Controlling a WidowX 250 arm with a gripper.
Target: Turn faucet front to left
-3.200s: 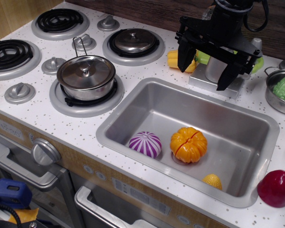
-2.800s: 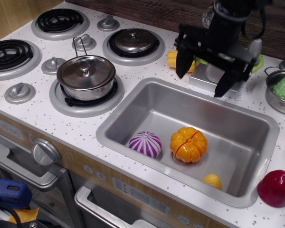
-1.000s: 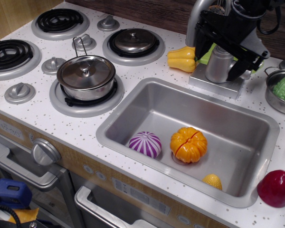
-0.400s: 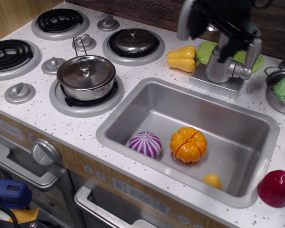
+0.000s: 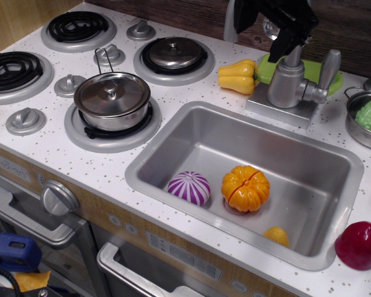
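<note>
Silver-grey faucet point(image 5: 289, 83) behind sink point(image 5: 334, 154), black gripper point(image 5: 273, 18) above it — grip unclear, no legible writing

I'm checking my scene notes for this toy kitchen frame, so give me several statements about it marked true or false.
1. Three toy foods lie in the sink. True: a purple one, an orange pumpkin and a small yellow piece.
2. The lidded pot stands on a front burner. True.
3. The gripper is down inside the sink basin. False: it is up by the top of the faucet.
4. The faucet's side lever points down flat. False: it angles upward.
5. A yellow squash lies left of the faucet base. True.
</note>
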